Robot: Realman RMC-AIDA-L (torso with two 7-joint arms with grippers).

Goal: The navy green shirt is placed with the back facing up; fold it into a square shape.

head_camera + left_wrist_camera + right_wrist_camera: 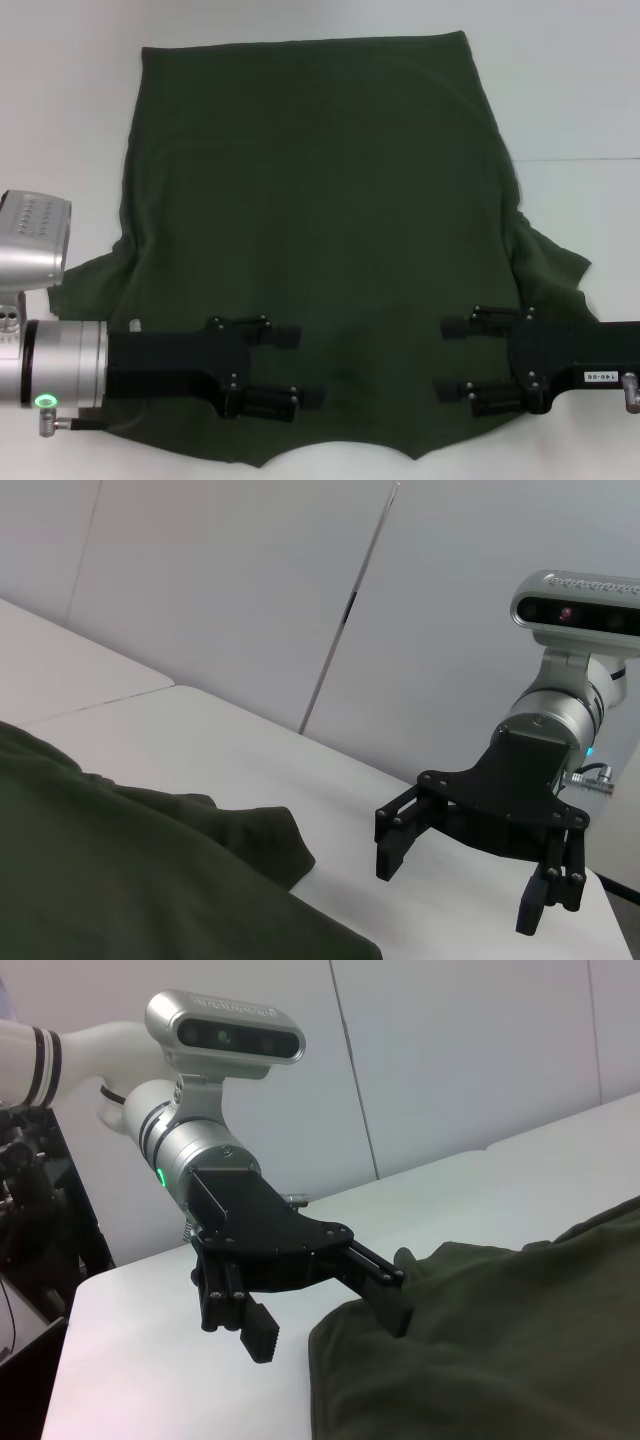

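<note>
Okay, head view: shirt (pixel 320 240) flat on the table (pixel 600 80), back up, long axis running away from the robot. Left gripper (pixel 285 368) and right gripper (pixel 462 360), both open, over the near end, equally close.
Wrist views: each shows the other gripper spread wide, above the cloth.

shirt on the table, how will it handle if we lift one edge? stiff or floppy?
Likely floppy: the navy green shirt lies flat with soft rumples at its sleeve, so a lifted edge should drape and sag. Probably light, and it may drag and bunch rather than slide. Both tools, left and right, hover open above it.
</note>
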